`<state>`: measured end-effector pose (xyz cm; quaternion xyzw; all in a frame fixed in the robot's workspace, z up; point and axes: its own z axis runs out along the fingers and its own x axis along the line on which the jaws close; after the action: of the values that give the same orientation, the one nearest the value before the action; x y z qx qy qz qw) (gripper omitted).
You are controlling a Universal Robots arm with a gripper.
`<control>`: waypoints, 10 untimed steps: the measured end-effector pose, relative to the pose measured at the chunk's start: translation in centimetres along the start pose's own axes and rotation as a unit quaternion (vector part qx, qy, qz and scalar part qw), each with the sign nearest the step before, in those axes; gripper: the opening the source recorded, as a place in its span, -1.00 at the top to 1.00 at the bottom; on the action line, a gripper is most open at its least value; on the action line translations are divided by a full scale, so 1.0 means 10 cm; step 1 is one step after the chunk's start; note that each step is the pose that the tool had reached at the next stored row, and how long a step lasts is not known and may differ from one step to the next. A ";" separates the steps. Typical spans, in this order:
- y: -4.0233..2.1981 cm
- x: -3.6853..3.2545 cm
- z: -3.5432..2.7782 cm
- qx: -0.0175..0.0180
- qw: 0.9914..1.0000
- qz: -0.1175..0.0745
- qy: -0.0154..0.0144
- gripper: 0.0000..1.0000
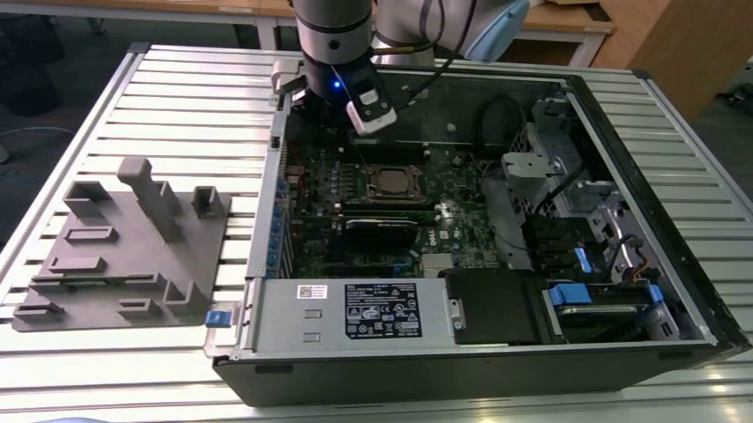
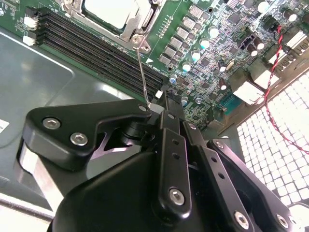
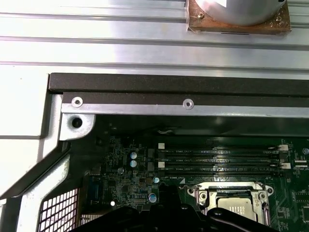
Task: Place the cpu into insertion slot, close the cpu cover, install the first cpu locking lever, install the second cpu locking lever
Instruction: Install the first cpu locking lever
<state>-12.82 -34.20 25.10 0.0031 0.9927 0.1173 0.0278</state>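
Nearest lens: end effector (image 2: 163, 102), with its black linkage body large in the second wrist view.
Grip: the fingers are drawn together with no gap between them, clenched and pinching nothing that can be made out.
Lever: the locking lever (image 2: 142, 72) is a thin wire rod raised off the board. Its hooked free end touches the side of the end effector's tip, and its other end meets the socket corner.
Edges: the black rim of the case wall (image 3: 178, 84) runs close behind the end effector. A perforated panel (image 2: 275, 145) stands to one side, and a red and black cable (image 2: 273, 67) hangs before it.
Open room: only low board parts surround the tip. The slatted table (image 1: 176, 97) and the grey fixture (image 1: 118, 247) lie well apart, outside the case.
Between: the long black memory slots (image 2: 91, 43) lie between the end effector's tip and the socket.
Task's thing: the cpu (image 2: 113, 10) sits in the insertion slot (image 1: 397, 170), at the far end of the lever from the tip.
Cover: the cpu cover (image 3: 231, 189) lies flat, framing the silvery top.
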 end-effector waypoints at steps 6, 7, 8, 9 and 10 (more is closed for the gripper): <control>0.000 0.000 0.000 -0.002 1.000 0.000 0.000 0.79; -0.001 0.000 -0.001 -0.003 1.000 0.000 0.000 0.79; 0.000 0.000 0.000 -0.004 1.000 0.000 0.000 0.79; 0.000 0.000 0.000 -0.004 1.000 0.000 0.000 0.79; 0.000 0.000 0.000 -0.005 1.000 0.000 0.000 0.79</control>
<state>-12.82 -34.19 25.10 0.0033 0.9922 0.1217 0.0278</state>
